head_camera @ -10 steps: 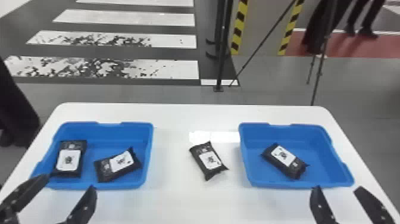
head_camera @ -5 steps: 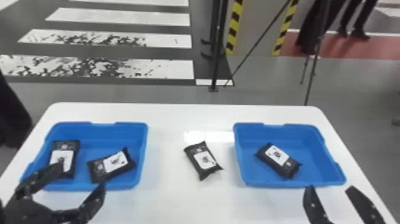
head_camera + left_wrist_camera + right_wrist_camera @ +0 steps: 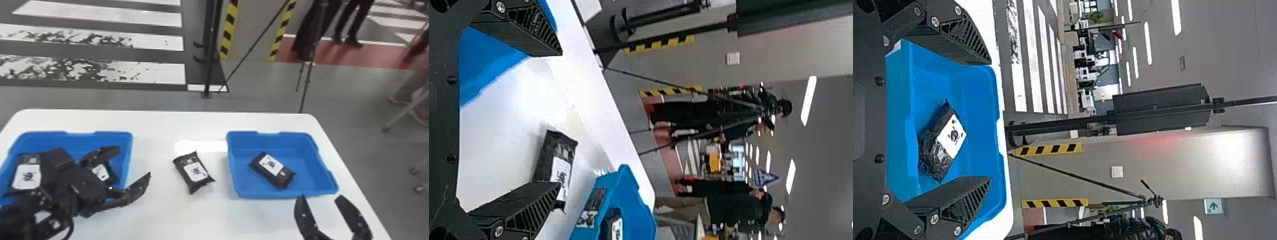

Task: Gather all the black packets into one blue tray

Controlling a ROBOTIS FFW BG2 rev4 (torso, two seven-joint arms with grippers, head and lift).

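Bright glare on white table (image 3: 204,124)

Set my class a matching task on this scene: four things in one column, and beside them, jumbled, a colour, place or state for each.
1. Table
2. Left tray
3. Right tray
4. Left end effector

A. holds one packet
B. white
C. open, at a tray
D. holds two packets

Pairs: 1-B, 2-D, 3-A, 4-C
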